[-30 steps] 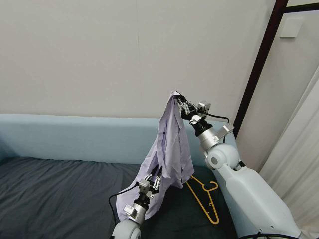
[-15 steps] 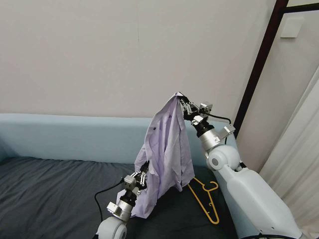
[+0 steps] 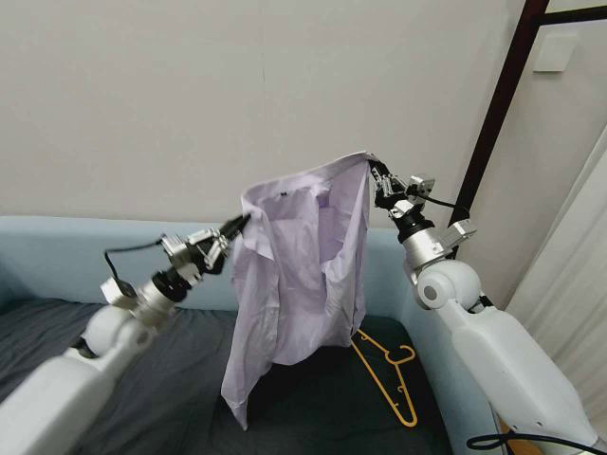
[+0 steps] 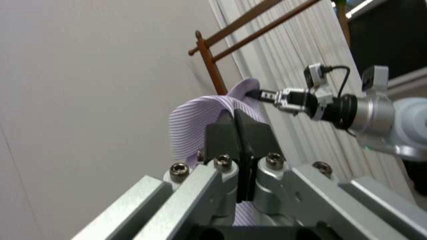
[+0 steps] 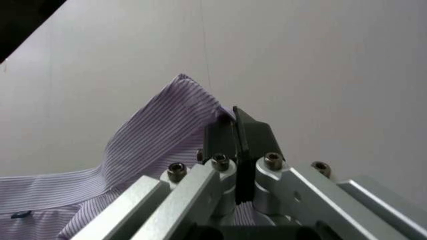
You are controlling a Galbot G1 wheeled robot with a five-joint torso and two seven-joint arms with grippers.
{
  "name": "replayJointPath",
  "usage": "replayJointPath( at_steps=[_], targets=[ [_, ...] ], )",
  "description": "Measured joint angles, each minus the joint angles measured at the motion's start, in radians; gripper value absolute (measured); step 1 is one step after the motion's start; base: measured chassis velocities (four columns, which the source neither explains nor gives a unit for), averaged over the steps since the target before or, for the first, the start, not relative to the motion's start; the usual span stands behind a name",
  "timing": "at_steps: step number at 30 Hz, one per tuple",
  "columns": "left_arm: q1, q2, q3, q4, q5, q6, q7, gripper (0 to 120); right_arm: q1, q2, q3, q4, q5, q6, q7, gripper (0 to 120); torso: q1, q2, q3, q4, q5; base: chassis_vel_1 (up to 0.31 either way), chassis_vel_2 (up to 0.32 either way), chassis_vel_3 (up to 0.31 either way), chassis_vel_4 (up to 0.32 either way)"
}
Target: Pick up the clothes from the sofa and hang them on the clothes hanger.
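Clamped on shirt: left end effector centre-left, right end effector upper centre. Hold loose, slanted.

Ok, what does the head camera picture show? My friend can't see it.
The left tool and right tool hold a lilac shirt spread out in the air above a blue sofa. A yellow hanger lies on the seat.

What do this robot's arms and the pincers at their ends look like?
Both arms are smooth, pale grey-white shells with rounded joints: the left arm, the right arm. Toward the wrists they narrow into silver metal and black rings. A thin black cable loops by the left wrist. The left gripper and right gripper are silver brackets with hex-socket screws and two flat black fingers.
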Motion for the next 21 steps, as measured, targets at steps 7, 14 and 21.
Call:
replayJointPath(
  at_steps=[7,14,21],
  targets=[
    [-0.173,0.101,0.046,0.102,-0.035,0.085,0.145,0,0.027,-0.009,0.017,0.026,0.024,0.006,0.003,0,0.0,0.0,0.0,0.0002,-0.0003,0.0,0.0,0.0,0.0],
    [-0.318,0.122,0.045,0.166,-0.029,0.132,0.207,0,0.054,-0.033,0.031,0.069,0.036,0.023,-0.061,0,0.0,0.0,0.0,-0.0001,-0.0002,0.0,0.0,0.0,0.0],
    [-0.329,0.146,0.027,0.149,0.033,0.167,0.189,0,0.017,-0.052,0.029,0.097,-0.126,-0.007,-0.008,0,0.0,0.0,0.0,0.0,0.0002,0.0,0.0,0.0,0.0]
  ],
)
